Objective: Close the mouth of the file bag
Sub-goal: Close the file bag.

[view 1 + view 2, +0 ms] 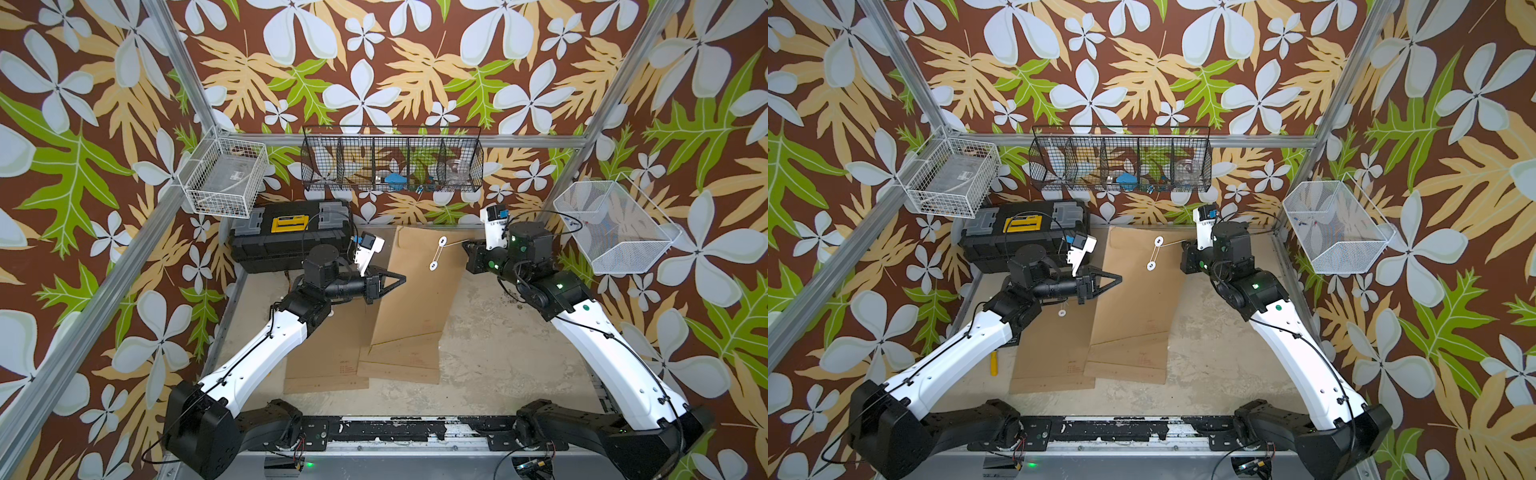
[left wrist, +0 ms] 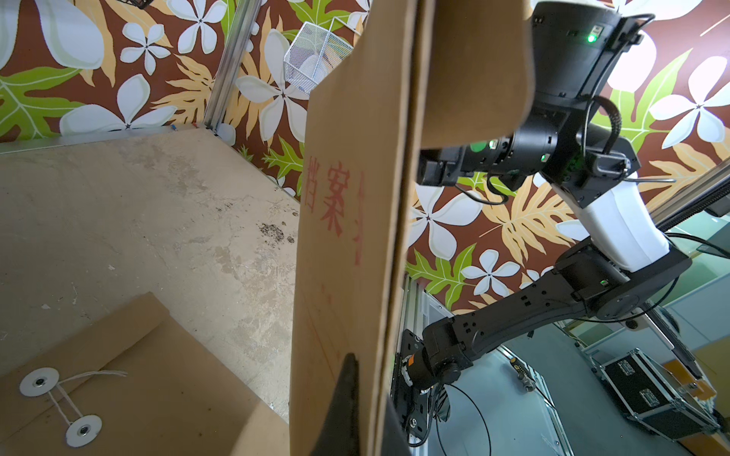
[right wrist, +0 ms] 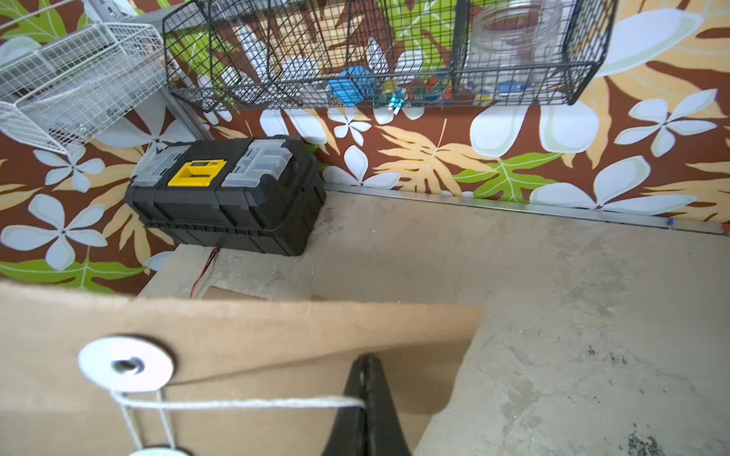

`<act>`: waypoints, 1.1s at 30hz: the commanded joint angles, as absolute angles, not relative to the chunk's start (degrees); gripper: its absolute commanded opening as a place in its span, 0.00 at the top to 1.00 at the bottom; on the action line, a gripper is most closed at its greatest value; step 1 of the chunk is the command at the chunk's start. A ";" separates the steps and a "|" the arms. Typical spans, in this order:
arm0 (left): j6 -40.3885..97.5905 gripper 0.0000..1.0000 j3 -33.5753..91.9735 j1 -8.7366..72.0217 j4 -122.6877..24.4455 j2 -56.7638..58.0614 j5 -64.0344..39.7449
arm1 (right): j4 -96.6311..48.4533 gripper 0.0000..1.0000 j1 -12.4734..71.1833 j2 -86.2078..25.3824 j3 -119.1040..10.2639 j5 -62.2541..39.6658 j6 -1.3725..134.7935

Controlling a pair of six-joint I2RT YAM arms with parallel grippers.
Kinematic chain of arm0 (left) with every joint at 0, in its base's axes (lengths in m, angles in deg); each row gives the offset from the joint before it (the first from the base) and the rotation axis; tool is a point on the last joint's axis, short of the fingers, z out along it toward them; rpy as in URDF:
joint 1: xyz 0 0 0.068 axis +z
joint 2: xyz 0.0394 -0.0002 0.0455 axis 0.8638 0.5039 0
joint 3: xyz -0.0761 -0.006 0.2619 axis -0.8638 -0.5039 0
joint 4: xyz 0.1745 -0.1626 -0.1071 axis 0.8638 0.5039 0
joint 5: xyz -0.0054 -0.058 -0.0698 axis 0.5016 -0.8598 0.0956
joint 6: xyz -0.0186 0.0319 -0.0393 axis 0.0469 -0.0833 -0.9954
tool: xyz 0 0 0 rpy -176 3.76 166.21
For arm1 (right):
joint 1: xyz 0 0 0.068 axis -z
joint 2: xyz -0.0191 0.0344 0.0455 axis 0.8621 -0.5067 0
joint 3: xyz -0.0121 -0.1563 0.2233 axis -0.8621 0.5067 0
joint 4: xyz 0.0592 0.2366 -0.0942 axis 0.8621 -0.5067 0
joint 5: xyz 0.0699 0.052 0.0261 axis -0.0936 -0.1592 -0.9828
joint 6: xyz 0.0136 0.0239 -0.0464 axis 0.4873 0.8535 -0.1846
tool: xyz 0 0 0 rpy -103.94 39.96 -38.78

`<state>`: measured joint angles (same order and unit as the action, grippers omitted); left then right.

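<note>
Right wrist view: right hand (image 3: 365, 365) clenches the thin white string (image 3: 245, 403), taut from the light, floppy brown paper file bag (image 3: 276, 327) just ahead; left hand (image 1: 402, 277) apparently pinches its stiffer edge, both sensible holds.

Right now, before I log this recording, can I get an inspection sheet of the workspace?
Surface: worn, stained beige table.
Job's things: file bag lifted and tilted; string runs between its two white discs, pulled taut.
Clutter: second file bag flat on table; black toolbox at back.
Pincers: left pincer shut on file bag's edge; right pincer shut on string.
Cables: black leads along both arms.
Surroundings: floral walls, metal frame, three wire baskets.
</note>
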<state>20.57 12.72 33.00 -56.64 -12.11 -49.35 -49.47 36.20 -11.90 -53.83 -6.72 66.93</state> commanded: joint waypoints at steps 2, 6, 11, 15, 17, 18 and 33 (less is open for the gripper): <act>19.41 1.00 13.57 33.07 -60.36 -11.68 -49.22 | -48.28 1.00 35.81 -11.95 -51.60 -10.68 68.89; 18.99 1.00 14.15 33.11 -60.60 -11.68 -50.07 | -47.55 1.00 35.77 -12.71 -50.18 -10.55 69.27; 18.93 1.00 13.36 33.00 -60.32 -12.59 -51.83 | -48.06 1.00 37.21 -15.51 -52.26 -9.73 68.77; 19.02 1.00 12.88 33.02 -60.23 -13.43 -53.62 | -48.83 1.00 37.85 -17.75 -54.94 -8.66 68.07; 19.08 1.00 12.79 32.97 -60.23 -13.58 -54.34 | -49.50 1.00 38.02 -18.98 -56.58 -8.61 67.97; 19.10 1.00 12.62 32.98 -60.23 -13.69 -54.61 | -49.81 1.00 38.02 -19.61 -57.49 -8.61 67.96; 27.42 1.00 14.79 33.02 -49.73 -11.78 -49.04 | -60.12 1.00 35.64 -20.91 -66.32 -4.80 63.82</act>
